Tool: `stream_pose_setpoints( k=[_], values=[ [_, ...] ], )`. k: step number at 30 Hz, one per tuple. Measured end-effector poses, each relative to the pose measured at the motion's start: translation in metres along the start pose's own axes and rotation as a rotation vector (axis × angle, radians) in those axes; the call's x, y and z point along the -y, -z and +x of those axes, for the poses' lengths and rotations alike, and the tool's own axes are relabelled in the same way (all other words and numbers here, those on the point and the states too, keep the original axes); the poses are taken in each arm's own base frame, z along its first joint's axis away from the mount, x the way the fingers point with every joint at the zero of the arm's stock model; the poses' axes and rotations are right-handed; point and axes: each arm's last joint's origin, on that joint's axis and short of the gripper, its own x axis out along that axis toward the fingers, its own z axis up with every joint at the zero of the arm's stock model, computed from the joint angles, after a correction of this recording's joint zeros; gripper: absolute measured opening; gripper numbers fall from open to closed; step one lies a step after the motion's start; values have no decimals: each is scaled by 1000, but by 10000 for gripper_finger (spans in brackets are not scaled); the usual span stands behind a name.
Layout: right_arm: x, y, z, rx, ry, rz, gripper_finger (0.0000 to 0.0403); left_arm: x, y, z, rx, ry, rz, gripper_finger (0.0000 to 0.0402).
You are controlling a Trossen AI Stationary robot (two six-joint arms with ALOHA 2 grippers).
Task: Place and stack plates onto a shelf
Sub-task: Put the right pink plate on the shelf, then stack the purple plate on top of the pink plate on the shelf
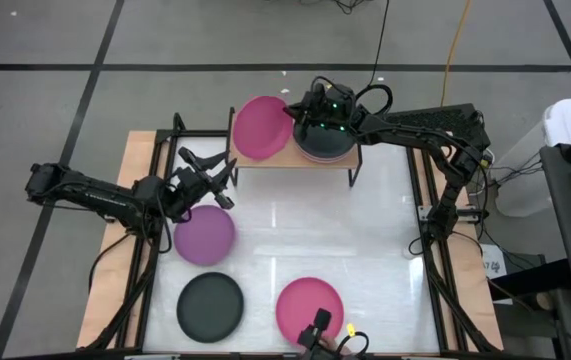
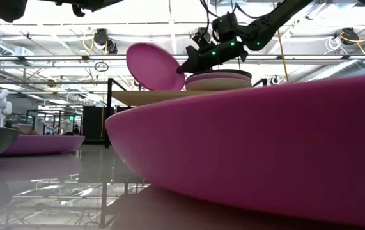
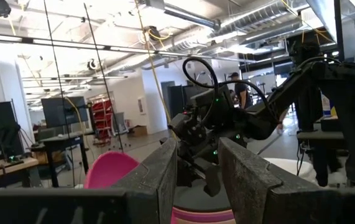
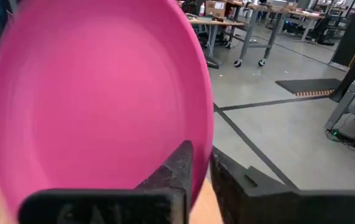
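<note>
The right end effector (image 1: pixel 290 113) pinches the rim of a tilted hot pink plate (image 1: pixel 260 127) over the shelf (image 1: pixel 265 155) — beside a plate stack (image 2: pixel 218 80); the left end effector (image 1: pixel 222 178) hovers open above the table (image 1: pixel 365 230).

Matt plates, pale wood, glossy white tabletop

The hot pink plate (image 4: pixel 96 99) held on edge looks smooth and matt, like plastic; the purple plate (image 1: pixel 204 236) and black plate (image 1: pixel 210 305) share that dull finish. The shelf (image 1: pixel 265 158) has a light-wood top on thin black metal legs. The table (image 1: pixel 365 240) is glossy white, wood-edged.
</note>
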Motion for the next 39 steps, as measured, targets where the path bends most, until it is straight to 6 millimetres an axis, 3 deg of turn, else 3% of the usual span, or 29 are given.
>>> stream_pose_setpoints(
  k=[8,16,21,27,31,34,39],
  values=[
    [1,4,0,-43,46,-17,89,0,0,0,0,0,-1,124],
    [1,1,0,-20,39,-21,95,1,1,0,-10,4,4,124],
    [-4,-15,-13,13,-17,-28,95,1,3,0,-25,10,19,124],
    [-28,-59,-63,37,-216,-96,96,9,11,-1,-128,72,97,124],
    [-52,-75,-110,0,-283,-153,96,18,-2,6,-258,138,123,124],
    [-73,-67,-146,27,-334,-168,96,28,-11,14,-386,173,101,124],
    [-100,-33,-203,136,-395,-133,96,49,-11,27,-537,193,86,124]
  ],
)
